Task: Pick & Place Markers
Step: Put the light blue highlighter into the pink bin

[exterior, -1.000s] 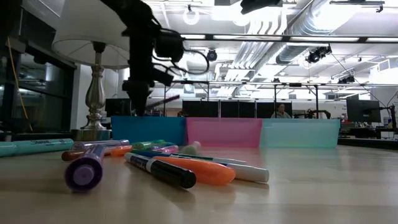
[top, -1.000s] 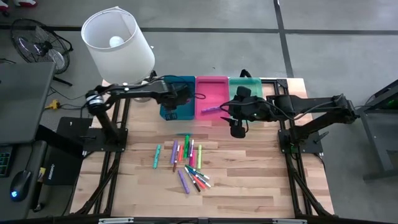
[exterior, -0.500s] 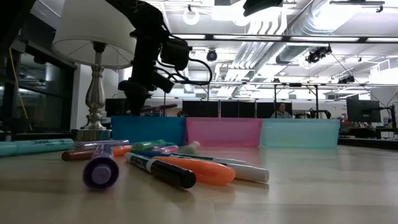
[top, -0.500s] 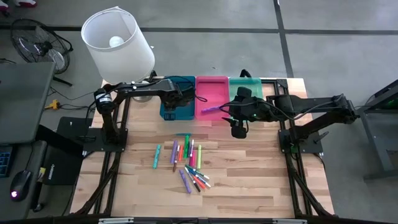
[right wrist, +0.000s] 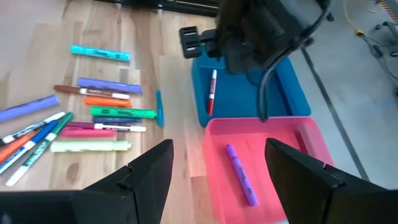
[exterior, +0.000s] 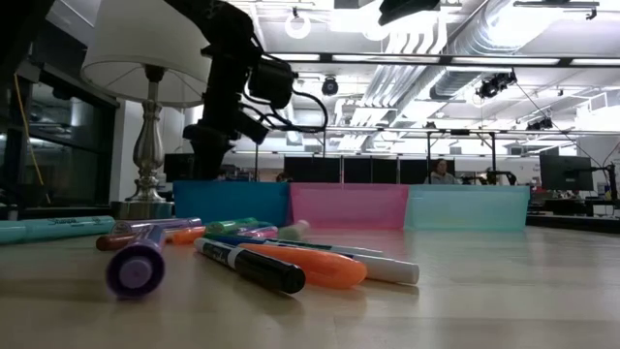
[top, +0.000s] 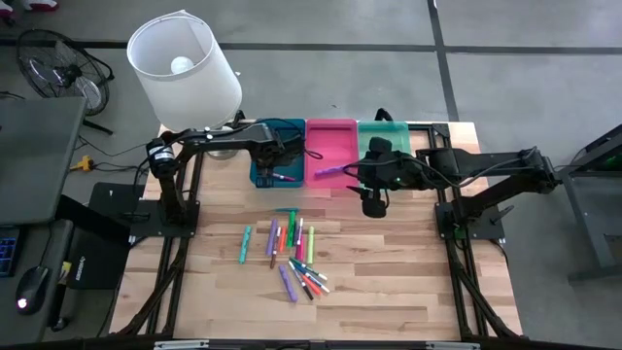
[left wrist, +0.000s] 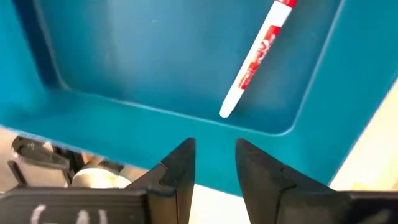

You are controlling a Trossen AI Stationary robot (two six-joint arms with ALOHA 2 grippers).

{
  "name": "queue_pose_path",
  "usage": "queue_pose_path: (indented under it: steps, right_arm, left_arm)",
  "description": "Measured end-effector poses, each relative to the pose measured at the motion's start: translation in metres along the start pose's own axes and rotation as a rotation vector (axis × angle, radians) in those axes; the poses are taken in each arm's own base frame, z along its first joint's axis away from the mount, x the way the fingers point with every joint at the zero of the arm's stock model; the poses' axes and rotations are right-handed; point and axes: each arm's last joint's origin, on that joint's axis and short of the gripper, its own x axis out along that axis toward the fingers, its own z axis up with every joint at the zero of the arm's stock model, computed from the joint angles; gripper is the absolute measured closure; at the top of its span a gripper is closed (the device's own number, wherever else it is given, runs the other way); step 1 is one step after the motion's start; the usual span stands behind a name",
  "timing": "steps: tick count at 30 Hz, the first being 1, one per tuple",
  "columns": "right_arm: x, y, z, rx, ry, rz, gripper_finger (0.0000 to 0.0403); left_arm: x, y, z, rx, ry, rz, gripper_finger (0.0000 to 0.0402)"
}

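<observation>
My left gripper (top: 271, 160) hovers over the blue tray (top: 293, 125), open with a narrow gap and nothing between its fingers (left wrist: 214, 155). A red-and-white marker (left wrist: 257, 59) lies flat on that tray's floor (top: 284, 178). My right gripper (top: 374, 201) is part open (right wrist: 217, 186) at the near side of the pink tray (top: 330, 126) and green tray (top: 394, 127). A purple marker (right wrist: 240, 175) lies in the pink tray. Several mixed-colour markers (top: 293, 248) lie loose mid-table, and a teal one (top: 245, 243) sits apart on their left.
A white-shaded lamp (top: 185, 60) stands at the table's far left corner, beside the left arm. The three trays sit side by side along the far edge. Bare wood lies right of the marker heap and toward the near edge (top: 389, 282).
The left gripper has drawn a little toward the far left over the blue tray. The red-and-white marker that showed at its tips half a second ago now lies on the tray's floor. The purple marker nearest the low camera has rocked right and back.
</observation>
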Motion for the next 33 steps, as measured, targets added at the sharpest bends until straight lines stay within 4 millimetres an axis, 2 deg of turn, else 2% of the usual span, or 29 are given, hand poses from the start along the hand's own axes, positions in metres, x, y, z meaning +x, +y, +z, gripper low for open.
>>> queue_pose_path:
  steps: [8, 14, 17, 20, 22, 25, 27, 30, 33]
  right_arm:
    - [0.000, 0.000, -0.002, -0.006, 0.017, 0.005, 0.0160]
    - [0.000, 0.000, -0.008, 0.002, 0.076, 0.004, 0.0160]
    - [0.000, 0.000, -0.011, 0.011, 0.107, 0.000, 0.0160]
    - [-0.001, 0.000, -0.012, 0.019, 0.123, -0.006, 0.0160]
    - [-0.001, 0.000, -0.013, 0.030, 0.127, -0.007, 0.0160]
    - [-0.001, 0.000, -0.013, 0.036, 0.131, 0.002, 0.0160]
    - [-0.001, 0.000, -0.014, 0.036, 0.137, 0.004, 0.0160]
    - [-0.001, 0.001, -0.015, 0.039, 0.149, 0.010, 0.0160]
    - [-0.001, 0.001, -0.016, 0.036, 0.158, 0.010, 0.0160]
  left_arm:
    - [-0.026, 0.000, -0.011, -0.097, -0.091, -0.011, 0.0323]
    - [-0.060, -0.017, -0.028, -0.169, -0.191, -0.086, 0.0335]
    - [-0.077, -0.032, -0.037, -0.234, -0.238, -0.128, 0.0335]
    - [-0.085, -0.051, -0.054, -0.285, -0.216, -0.150, 0.0336]
    - [-0.089, -0.066, -0.054, -0.319, -0.252, -0.157, 0.0336]
    - [-0.089, -0.088, -0.073, -0.351, -0.206, -0.145, 0.0336]
    - [-0.088, -0.102, -0.071, -0.393, -0.258, -0.146, 0.0336]
    - [-0.077, -0.122, -0.084, -0.432, -0.188, -0.108, 0.0336]
    - [-0.074, -0.137, -0.086, -0.520, -0.216, -0.124, 0.0336]
